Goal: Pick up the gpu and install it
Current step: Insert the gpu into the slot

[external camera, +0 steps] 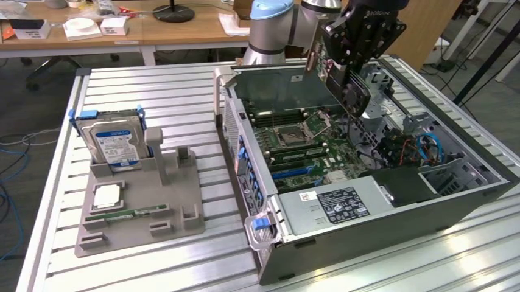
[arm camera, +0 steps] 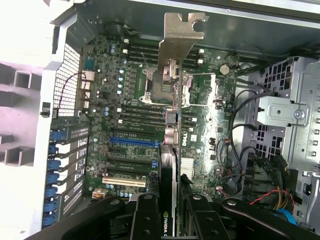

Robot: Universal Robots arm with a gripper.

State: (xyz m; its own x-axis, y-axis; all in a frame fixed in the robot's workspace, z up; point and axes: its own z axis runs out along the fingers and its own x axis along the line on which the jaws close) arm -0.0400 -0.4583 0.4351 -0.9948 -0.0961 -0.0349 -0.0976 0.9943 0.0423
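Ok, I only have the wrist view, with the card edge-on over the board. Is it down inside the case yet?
Observer: No. In the exterior view the gpu hangs tilted in the gripper, about level with the rim of the open case and clear of the motherboard.
Operator: What's beside the case?
Observer: A gray holder on the exterior view's left, with a hard drive standing upright in it.
Operator: Anything else in it?
Observer: A memory stick lies flat, nearer the camera than the drive.
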